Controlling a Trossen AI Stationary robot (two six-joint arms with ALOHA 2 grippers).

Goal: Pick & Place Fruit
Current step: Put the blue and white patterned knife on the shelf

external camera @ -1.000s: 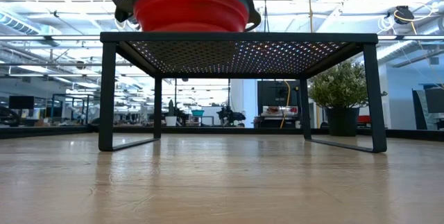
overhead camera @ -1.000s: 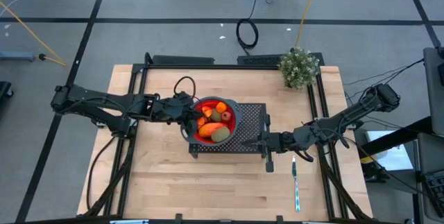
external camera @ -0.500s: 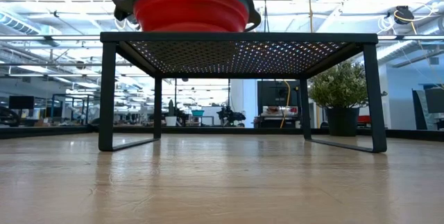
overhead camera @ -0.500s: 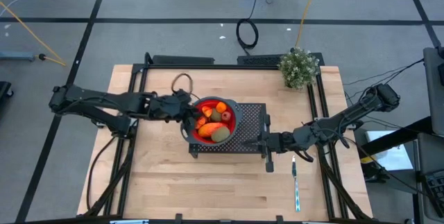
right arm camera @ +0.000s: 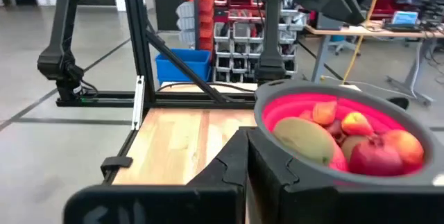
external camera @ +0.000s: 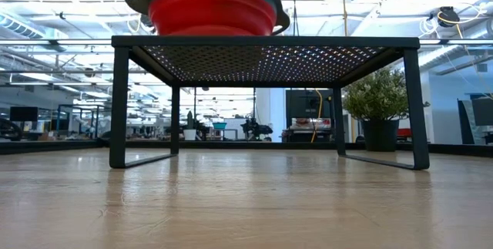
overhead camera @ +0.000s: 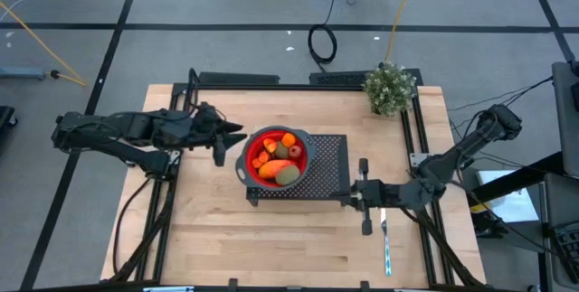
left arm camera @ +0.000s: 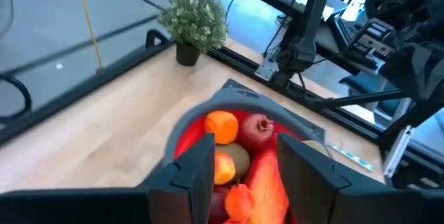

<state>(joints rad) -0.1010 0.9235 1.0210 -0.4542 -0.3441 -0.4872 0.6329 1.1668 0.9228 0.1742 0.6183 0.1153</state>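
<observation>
Fruit (overhead camera: 277, 155) fills the red collapsible bowl (overhead camera: 248, 162) on the black mesh rack (overhead camera: 327, 171) — we see left gripper (overhead camera: 230, 138) beside it, released; right gripper (overhead camera: 363, 196) clenched, empty.

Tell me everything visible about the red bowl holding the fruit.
The red bowl with a grey rim and grey loop handles looks like soft collapsible silicone, ribbed on its outside in the low view. It stands upright on the left part of the black perforated metal rack, raised above the wooden table. Inside lie the toy fruit: a long orange piece, a dark red round one, brownish-green ovals and small orange bits. No gripper touches it; the left gripper, open, hangs beside its left rim.
</observation>
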